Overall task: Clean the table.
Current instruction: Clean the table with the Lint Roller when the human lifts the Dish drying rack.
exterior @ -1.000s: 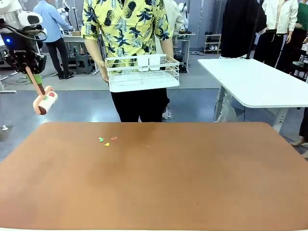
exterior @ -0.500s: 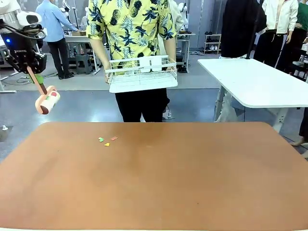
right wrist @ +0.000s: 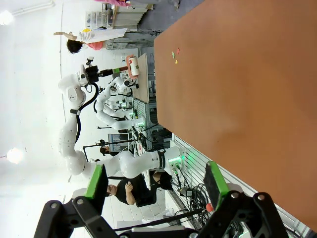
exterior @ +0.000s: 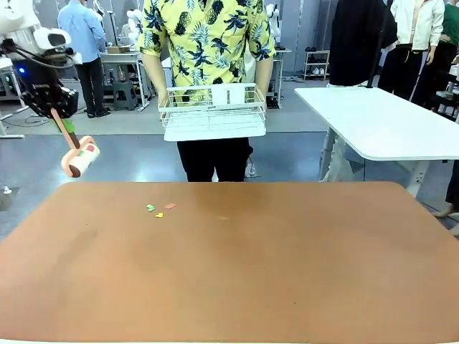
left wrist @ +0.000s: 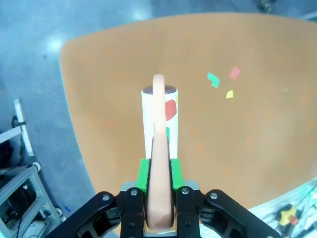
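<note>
At the far left of the front view, the left gripper [exterior: 63, 120] is clamping the pink handle of a lint roller [exterior: 81, 159], its green pads pressing on both sides of the handle in the left wrist view, where the left gripper [left wrist: 159, 171] is rising from the bottom edge. The lint roller [left wrist: 157, 115] is hanging tilted in the air by the far left corner of the table [exterior: 251, 272], raised clear of the top, and its white drum is showing a red and a green patch. A little to the right, 3 paper scraps [exterior: 159, 209], 1 green, 1 red and 1 yellow, are lying close together on the reddish-brown top near its far edge; the wrist camera is showing the paper scraps [left wrist: 221, 82] apart from the drum. Past the far edge, near the middle, a person in a yellow patterned shirt is standing and holding a white wire rack [exterior: 213, 112] with both hands. Farther right, a white-topped table [exterior: 387, 125] is standing on the floor beyond. In the right wrist view, the right gripper [right wrist: 156, 182] is standing with its jaws spread wide and nothing between them, looking along the table [right wrist: 247, 99].
</note>
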`<state>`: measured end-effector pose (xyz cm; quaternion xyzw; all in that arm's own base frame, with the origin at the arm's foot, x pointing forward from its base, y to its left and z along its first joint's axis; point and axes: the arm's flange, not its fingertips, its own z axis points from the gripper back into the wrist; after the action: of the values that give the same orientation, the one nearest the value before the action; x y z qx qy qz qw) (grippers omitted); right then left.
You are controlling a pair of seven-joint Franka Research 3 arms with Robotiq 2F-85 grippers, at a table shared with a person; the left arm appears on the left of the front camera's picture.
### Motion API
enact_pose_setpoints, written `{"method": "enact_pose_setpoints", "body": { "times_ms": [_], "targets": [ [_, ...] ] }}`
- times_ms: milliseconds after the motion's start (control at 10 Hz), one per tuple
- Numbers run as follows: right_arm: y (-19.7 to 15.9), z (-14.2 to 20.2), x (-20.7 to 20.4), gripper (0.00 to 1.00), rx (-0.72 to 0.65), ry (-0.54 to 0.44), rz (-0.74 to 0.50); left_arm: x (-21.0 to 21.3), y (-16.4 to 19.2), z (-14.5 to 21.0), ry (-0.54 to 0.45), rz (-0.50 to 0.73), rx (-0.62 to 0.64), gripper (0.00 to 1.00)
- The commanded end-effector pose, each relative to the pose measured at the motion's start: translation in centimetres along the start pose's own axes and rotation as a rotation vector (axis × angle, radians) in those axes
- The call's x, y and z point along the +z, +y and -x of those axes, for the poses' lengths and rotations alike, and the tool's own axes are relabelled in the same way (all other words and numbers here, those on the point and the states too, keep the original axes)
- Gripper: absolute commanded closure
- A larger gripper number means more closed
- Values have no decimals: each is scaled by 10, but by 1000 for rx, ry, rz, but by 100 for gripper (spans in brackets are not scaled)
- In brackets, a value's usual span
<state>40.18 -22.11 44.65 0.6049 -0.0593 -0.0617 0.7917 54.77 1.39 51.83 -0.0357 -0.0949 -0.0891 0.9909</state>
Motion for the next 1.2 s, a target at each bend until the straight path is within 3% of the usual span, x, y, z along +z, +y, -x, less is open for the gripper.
{"method": "enact_pose_setpoints", "body": {
  "times_ms": [0,300,700,1100],
  "targets": [
    [2,1,1,0,5,0,-4,-25,0,-24,11,30,27,79],
    [2,1,1,0,5,0,-4,-69,1,-40,13,41,79,79],
    [2,1,1,0,5,0,-4,-105,6,-62,34,147,-20,79],
    [2,1,1,0,5,0,-4,-132,3,-66,58,230,75,79]
  ]
}}
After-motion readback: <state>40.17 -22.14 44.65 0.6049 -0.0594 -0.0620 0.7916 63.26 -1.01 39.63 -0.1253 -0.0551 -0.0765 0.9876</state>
